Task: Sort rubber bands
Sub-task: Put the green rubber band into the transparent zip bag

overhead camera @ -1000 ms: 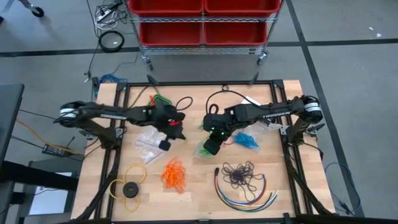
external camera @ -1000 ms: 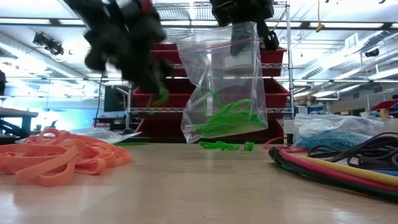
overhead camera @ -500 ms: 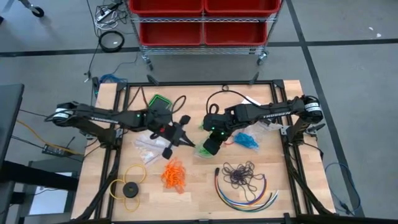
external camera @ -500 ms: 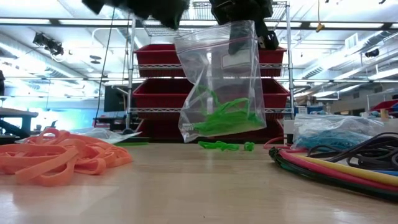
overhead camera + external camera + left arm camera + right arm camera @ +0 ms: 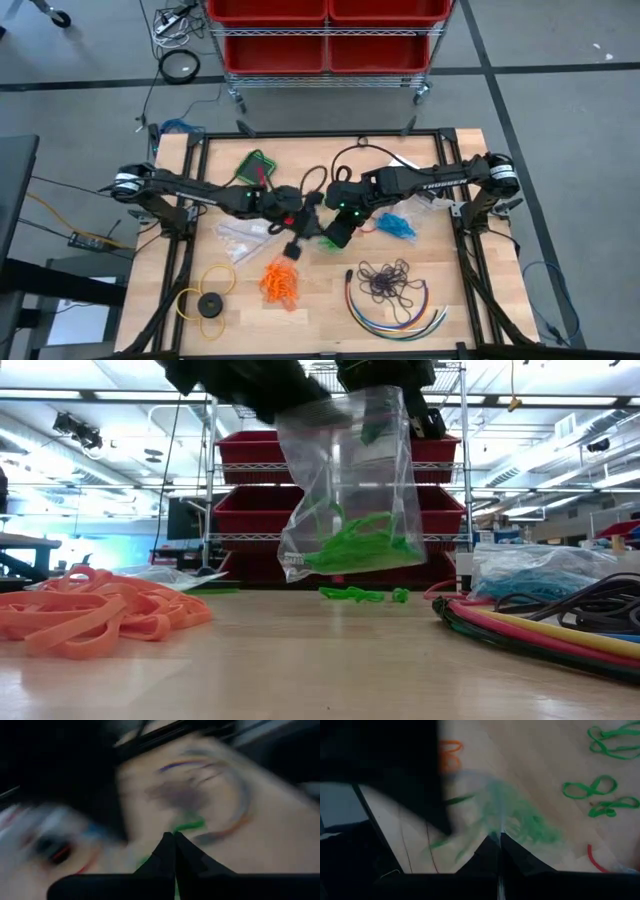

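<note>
honestly, my main worry is the clear bag [image 5: 345,485] hanging in the air from my right gripper [image 5: 340,212], which is clenched on its top edge. if that pinch slips, the green rubber bands [image 5: 360,548] sitting in the bottom of the bag would drop and mix with the loose green bands [image 5: 352,594] on the table [image 5: 320,310] under it. my left gripper [image 5: 308,212] is closed too, right up against the bag's mouth beside the right one, and its wrist view shows something green at the fingertips, though i can't tell whether it holds a band. with both tools that close, i judge a bump could knock the bag loose or shut its mouth.

the other bunches lie apart from both grippers: orange bands [image 5: 279,281] on the table toward the front, blue bands [image 5: 398,224] near the right arm, dark purple bands [image 5: 386,280] beside the curved cables [image 5: 400,315]. a second flat bag [image 5: 238,232] lies under the left arm.
</note>
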Action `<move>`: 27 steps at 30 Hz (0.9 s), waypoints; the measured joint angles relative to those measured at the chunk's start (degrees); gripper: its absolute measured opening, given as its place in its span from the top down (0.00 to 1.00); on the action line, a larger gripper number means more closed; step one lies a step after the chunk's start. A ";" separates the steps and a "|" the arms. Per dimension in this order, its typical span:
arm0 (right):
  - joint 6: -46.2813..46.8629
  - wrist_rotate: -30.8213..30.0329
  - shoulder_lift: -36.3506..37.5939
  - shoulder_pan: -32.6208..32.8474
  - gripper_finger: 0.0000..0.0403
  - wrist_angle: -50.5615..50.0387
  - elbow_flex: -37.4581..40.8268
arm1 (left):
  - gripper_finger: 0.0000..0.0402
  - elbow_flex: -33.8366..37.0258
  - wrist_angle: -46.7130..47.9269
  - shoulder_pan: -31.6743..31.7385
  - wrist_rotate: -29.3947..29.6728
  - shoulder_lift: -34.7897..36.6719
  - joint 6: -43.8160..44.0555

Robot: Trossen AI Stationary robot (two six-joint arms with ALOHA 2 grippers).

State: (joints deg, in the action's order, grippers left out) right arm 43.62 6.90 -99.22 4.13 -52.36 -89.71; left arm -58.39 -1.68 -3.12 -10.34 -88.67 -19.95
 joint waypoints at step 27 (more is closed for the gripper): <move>-0.35 0.09 0.00 0.25 1.00 -2.40 0.00 | 0.35 -0.03 6.70 -1.13 9.82 11.39 -0.52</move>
State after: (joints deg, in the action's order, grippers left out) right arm 43.27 6.98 -99.22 4.38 -54.76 -89.71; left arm -58.42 5.02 -4.26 -0.52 -77.28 -20.47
